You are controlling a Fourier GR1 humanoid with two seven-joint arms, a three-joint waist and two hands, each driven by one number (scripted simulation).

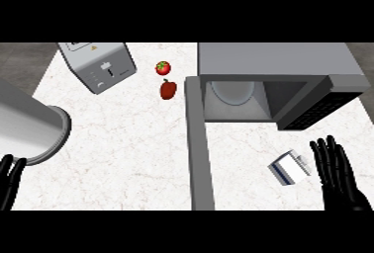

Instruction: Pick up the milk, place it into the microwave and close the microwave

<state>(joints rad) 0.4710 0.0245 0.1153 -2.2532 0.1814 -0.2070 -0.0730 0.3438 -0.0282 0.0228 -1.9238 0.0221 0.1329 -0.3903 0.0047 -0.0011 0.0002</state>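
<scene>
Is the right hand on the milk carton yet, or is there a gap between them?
Apart. In the head view a thin strip of counter shows between the milk carton and the straight fingers of the right hand, which sits just right of it.

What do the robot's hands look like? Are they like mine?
A bit like yours. Both the right hand and the left hand are all black, with long thin fingers. They look smooth, with no markings, cables or sleeves showing. Only the hands show here; the forearms are out of sight.
</scene>
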